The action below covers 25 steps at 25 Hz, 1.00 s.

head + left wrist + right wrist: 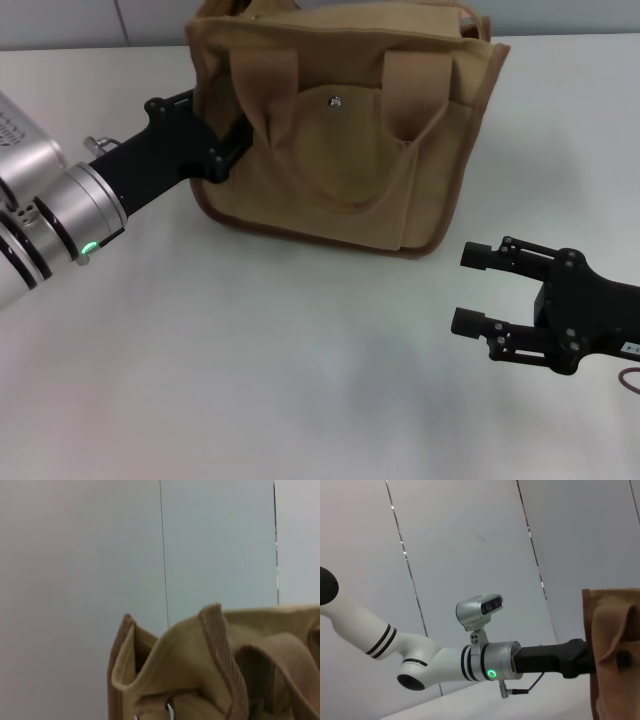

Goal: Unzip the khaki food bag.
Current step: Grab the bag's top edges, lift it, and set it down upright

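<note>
The left end effector is pressed against the left side wall of the khaki food bag, its tip buried in the canvas, so I cannot tell how wide it is spread or whether it has hold of anything. The bag stands upright on the white bench, one handle drooped over its front pocket. To the bag's right and nearer me, the right end effector hovers with fingers spread apart, holding nothing, clear of the bag.
</note>
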Tool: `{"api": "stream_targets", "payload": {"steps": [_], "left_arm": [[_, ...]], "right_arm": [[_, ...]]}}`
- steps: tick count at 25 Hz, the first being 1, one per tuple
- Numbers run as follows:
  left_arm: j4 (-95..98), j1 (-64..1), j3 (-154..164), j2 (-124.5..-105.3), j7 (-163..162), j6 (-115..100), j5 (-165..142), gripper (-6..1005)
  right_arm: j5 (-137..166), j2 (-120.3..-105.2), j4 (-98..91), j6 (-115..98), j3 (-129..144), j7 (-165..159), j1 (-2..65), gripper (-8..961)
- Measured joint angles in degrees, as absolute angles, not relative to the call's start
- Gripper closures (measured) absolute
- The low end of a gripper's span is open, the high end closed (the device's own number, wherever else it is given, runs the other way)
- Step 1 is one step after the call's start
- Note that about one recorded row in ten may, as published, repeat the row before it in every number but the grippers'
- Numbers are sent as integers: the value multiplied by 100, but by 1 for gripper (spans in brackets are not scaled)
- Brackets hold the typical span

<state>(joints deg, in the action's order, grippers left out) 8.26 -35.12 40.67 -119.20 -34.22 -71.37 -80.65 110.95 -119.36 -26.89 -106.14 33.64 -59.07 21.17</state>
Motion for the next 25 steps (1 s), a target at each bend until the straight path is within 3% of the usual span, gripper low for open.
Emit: {"api": "stream_targets", "payload": {"steps": [3,10,15,25], "left_arm": [[850,-3443,4055,-11913,-3455,-7523,-8012,657],[1439,-3170,4115,-11875,-4091,-8437,-8040,699],[1704,-3121,4137,-11874,-4343,-8553,-8071,908],[1711,-2971,4260,-11879,-3967,-8655,-8078,953]], "right_arm": [[10972,-11941,-2689,-10628,3347,-5900,2082,187],[9706,-11935,-2543,-10772,3275,-5866,1827,187],[9155,-11922,-2519,-10771,3242,-5886,1731,187],[9151,-11918,-2513,-10731,3231,-5913,1762,186]]}}
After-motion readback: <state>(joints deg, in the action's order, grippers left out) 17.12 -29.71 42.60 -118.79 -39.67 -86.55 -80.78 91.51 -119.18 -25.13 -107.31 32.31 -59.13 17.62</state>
